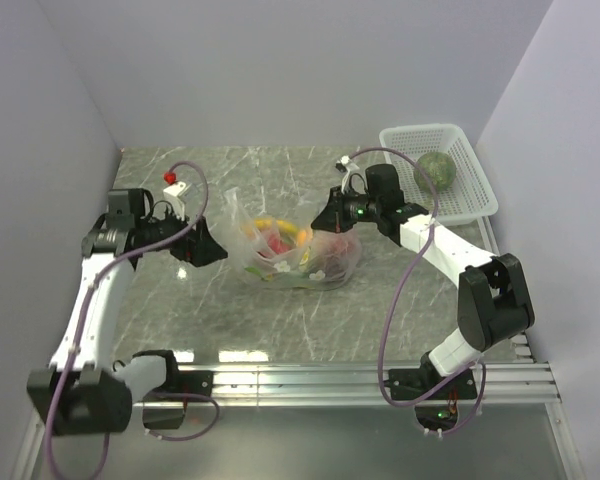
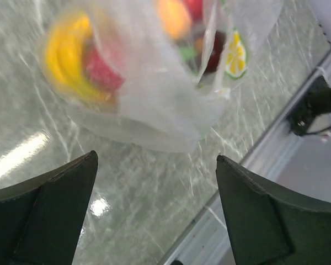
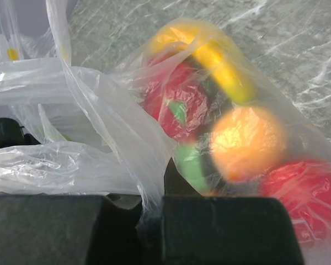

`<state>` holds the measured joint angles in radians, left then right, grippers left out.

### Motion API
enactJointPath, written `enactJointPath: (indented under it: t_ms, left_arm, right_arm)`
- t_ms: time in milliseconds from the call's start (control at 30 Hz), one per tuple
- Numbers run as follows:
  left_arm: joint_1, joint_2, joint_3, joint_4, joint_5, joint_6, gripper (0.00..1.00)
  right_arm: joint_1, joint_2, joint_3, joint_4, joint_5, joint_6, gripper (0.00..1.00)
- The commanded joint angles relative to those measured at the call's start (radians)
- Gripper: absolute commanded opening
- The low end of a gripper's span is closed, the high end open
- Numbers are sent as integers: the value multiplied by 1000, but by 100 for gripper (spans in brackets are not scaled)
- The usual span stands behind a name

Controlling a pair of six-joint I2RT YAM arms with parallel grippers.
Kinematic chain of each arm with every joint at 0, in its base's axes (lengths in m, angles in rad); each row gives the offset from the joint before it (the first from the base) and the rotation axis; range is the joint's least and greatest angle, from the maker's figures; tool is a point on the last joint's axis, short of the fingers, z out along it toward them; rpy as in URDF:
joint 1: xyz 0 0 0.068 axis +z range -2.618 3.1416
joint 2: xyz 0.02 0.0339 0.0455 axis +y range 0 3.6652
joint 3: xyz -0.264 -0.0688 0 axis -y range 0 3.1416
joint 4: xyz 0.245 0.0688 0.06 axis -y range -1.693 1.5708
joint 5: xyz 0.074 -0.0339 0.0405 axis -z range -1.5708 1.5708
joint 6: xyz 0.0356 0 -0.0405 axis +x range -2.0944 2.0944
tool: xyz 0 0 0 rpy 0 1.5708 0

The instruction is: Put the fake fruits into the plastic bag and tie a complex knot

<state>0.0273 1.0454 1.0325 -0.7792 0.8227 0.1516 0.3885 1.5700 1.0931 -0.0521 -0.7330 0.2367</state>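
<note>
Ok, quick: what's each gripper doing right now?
Left gripper: open, holding nothing.
Right gripper: closed on a fold of the plastic bag.

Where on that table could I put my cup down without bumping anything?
Bare marble lies between the plastic bag and the metal rail in front, and behind the bag up to the back wall, left of the basket. Crowded: the middle, where left arm and right arm flank the bag.

A white lattice basket (image 1: 475, 197) sits at the far right corner of the grey marbled table (image 1: 280, 322).
</note>
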Motion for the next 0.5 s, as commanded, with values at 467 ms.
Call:
enactJointPath:
  t_ms: [467]
  left_arm:
    - [-18,186,-216,740,333,-293,97]
  right_arm:
    - [7,5,86,-115,-86,-112,0]
